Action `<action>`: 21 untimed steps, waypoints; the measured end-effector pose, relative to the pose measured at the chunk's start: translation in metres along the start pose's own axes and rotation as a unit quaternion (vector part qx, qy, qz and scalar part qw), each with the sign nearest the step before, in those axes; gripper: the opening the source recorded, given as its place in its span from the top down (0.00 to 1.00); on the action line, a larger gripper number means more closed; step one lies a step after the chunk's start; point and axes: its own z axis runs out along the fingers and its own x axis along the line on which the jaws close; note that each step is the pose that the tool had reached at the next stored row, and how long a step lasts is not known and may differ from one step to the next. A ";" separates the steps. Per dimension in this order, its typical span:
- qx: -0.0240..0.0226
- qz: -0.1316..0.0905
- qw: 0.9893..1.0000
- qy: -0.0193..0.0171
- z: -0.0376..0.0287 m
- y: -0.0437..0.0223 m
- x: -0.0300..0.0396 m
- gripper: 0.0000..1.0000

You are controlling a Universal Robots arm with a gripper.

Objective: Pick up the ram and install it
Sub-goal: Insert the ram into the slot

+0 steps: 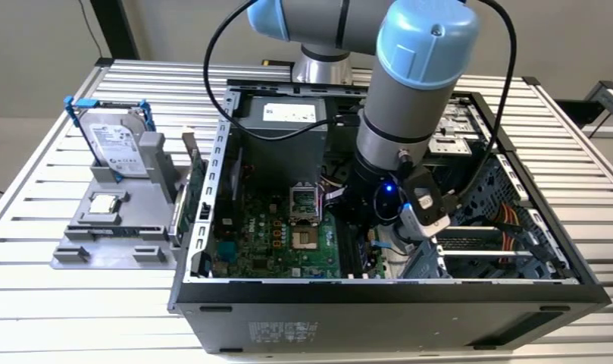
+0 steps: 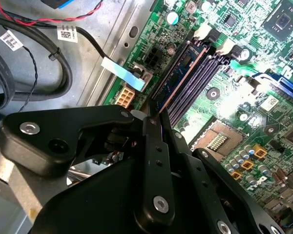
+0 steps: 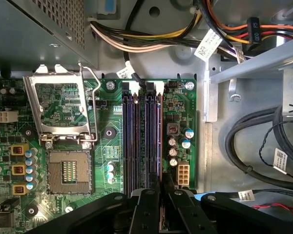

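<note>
1. Gripper (image 2: 155, 122): black two-fingered tool on the grey and light-blue arm, lowered inside the open black computer case (image 1: 387, 311), over the green motherboard (image 1: 276, 243). Its fingers (image 2: 154, 146) were closed together on the near end of the ram.

2. Ram (image 2: 178, 78): slim, long, flat memory stick with a dark blue-green board and a copper-coloured edge. In the second wrist view it stood on edge in the outermost of the dark memory slots (image 3: 141, 136), the one nearest the case wall.

3. Governing relation: the ram's long axis ran straight away from the fingertips, parallel to the slot rows, with the held end directly beneath the gripper. Stick and slot appeared aligned.

4. Seating: whether the stick was fully pressed home, I could not tell. The white latch tabs (image 2: 202, 31) at the far end looked tilted outward.

5. Adjacent: open silver CPU socket frame (image 3: 63, 107), beside the slots.
</note>
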 end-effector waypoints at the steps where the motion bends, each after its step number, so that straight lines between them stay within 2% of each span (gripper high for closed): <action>1: 0.000 0.000 1.000 0.000 0.0001 0.0000 0.0000 1.00; 3: 0.000 0.000 1.000 0.000 0.0001 0.0000 0.0000 1.00; 4: 0.000 0.000 1.000 0.000 0.0002 0.0000 0.0000 0.00; 13: 0.000 0.000 1.000 0.000 0.0004 0.0000 0.0000 0.00; 15: 0.000 0.000 1.000 0.000 -0.0031 0.0000 0.0000 0.00; 21: 0.000 0.000 1.000 0.000 -0.0225 -0.0001 -0.0004 0.00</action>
